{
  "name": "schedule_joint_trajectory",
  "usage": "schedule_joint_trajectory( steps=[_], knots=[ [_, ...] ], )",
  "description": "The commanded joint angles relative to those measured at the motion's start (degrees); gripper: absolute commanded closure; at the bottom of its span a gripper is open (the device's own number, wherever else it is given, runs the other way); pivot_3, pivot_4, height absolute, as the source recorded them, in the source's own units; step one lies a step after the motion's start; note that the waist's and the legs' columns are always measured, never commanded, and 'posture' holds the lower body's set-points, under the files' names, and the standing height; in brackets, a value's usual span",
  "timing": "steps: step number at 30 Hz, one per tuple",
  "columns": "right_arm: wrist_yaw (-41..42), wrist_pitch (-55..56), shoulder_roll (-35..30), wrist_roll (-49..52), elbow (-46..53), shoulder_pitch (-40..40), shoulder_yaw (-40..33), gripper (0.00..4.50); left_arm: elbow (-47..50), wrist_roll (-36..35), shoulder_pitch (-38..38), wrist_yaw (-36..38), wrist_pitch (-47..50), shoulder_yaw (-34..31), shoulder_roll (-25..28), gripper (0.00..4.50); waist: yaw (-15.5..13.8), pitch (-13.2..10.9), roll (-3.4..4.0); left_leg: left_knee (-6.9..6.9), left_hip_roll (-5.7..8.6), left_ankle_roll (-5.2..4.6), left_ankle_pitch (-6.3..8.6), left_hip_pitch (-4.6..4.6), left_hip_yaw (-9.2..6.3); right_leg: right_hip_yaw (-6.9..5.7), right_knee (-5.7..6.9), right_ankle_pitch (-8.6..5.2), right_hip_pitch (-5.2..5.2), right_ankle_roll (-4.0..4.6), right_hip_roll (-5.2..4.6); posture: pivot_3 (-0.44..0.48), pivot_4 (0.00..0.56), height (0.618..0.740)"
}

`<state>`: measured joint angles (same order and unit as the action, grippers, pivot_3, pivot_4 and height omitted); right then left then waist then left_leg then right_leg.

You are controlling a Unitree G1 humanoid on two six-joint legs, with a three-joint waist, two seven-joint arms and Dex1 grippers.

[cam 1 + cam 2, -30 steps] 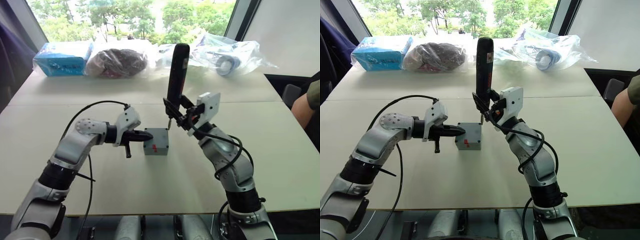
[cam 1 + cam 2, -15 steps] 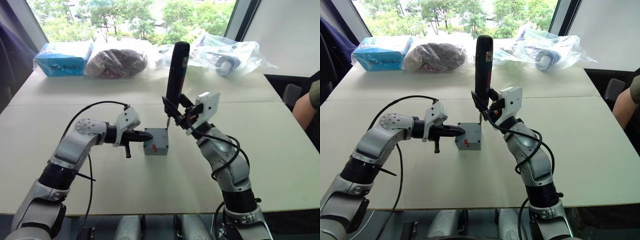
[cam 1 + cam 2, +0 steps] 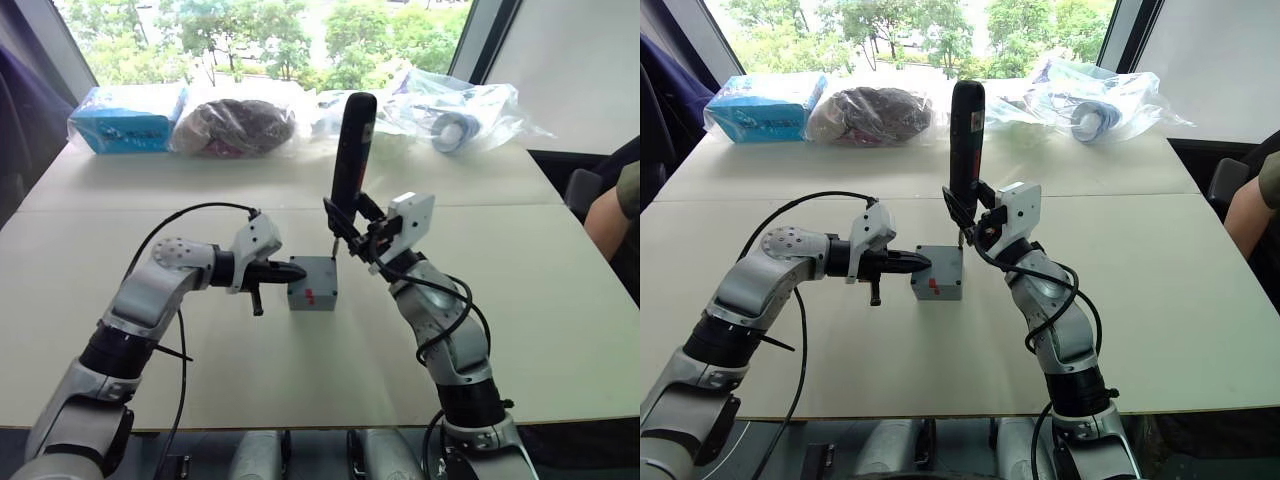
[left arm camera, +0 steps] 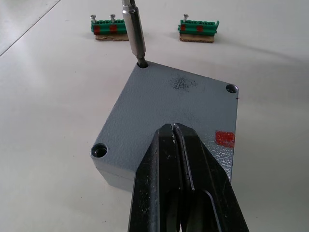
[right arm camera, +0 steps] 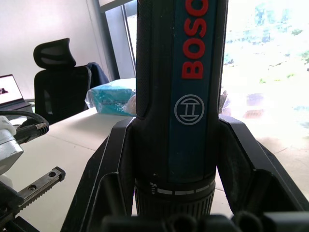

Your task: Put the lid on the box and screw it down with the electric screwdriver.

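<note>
The box (image 3: 312, 284) sits near the middle of the pale table (image 3: 560, 300) with the lid (image 4: 174, 113) already seated flat on top of it, a red mark at one edge of the lid; the left gripper (image 3: 290, 271) reaches in from the left, its two black fingers (image 4: 181, 179) pressed together with nothing between them, their tips over the top of the lid, in from its left edge; the right gripper (image 3: 350, 228) is clamped around the lower body of the electric screwdriver (image 3: 351, 150), which stands nearly upright, just beyond the box's far right corner; its thin metal bit (image 4: 134, 34) sits in the screw hole at that corner of the lid, while other corner holes show open; two small green strips (image 4: 199, 28) carrying screws lie on the table beyond the box; along the far edge rest a blue carton (image 3: 127, 117) and several clear plastic bags (image 3: 455, 110); a person's arm (image 3: 612, 215) shows at the right edge.
</note>
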<state>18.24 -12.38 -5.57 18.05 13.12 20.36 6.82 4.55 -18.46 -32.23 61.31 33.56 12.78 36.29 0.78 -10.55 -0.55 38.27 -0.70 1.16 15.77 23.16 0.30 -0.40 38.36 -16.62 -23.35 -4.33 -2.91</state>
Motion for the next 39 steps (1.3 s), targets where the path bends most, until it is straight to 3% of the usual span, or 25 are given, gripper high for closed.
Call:
schedule_joint_trajectory(
  steps=[1,8,28,32,39],
  knots=[
    [-1.0,0.1,-0.2,-2.6,-0.6,-3.0,0.4,2.69,-0.5,1.7,1.2,0.0,1.5,1.9,0.7,4.5,0.0,0.2,0.01,0.0,0.0,0.0,0.0,0.0,0.0,0.0,0.0,0.0,0.0,0.0,0.0,0.0,0.15,0.74],
    [-1.4,-0.5,-1.3,-4.3,-0.5,-6.1,1.5,2.69,-1.3,2.4,1.3,0.0,1.3,2.6,0.2,4.5,-0.1,0.8,-0.05,-0.17,0.0,-0.06,0.05,-0.9,0.0,0.0,-0.24,-0.03,0.95,0.04,-0.01,0.0,0.15,0.74],
    [-0.6,0.9,-1.5,-9.2,-9.3,-7.9,4.3,2.69,-3.6,3.8,1.3,0.0,0.1,3.4,-0.8,4.5,0.0,2.4,-0.28,-0.27,-0.03,-0.09,0.07,-1.19,-0.01,0.02,-0.27,-0.07,1.17,0.12,-0.02,0.0,0.15,0.74],
    [-0.8,0.7,-1.2,-9.2,-9.3,-8.2,4.4,2.69,-3.6,3.9,1.3,-0.1,-0.1,3.7,-1.0,4.5,0.0,2.4,-0.32,-0.52,-0.03,-0.12,0.11,-1.85,-0.01,0.02,-0.44,-0.26,1.77,0.42,-0.19,0.0,0.15,0.74],
    [-0.7,0.7,-1.4,-9.5,-9.1,-8.5,4.1,2.69,-4.0,4.1,1.0,0.4,-0.3,3.7,-1.5,4.5,-0.1,2.6,-0.51,-1.07,0.0,-0.13,0.12,-2.09,-0.01,0.0,-0.82,-0.31,1.94,0.52,-0.31,0.0,0.15,0.74]
  ],
)
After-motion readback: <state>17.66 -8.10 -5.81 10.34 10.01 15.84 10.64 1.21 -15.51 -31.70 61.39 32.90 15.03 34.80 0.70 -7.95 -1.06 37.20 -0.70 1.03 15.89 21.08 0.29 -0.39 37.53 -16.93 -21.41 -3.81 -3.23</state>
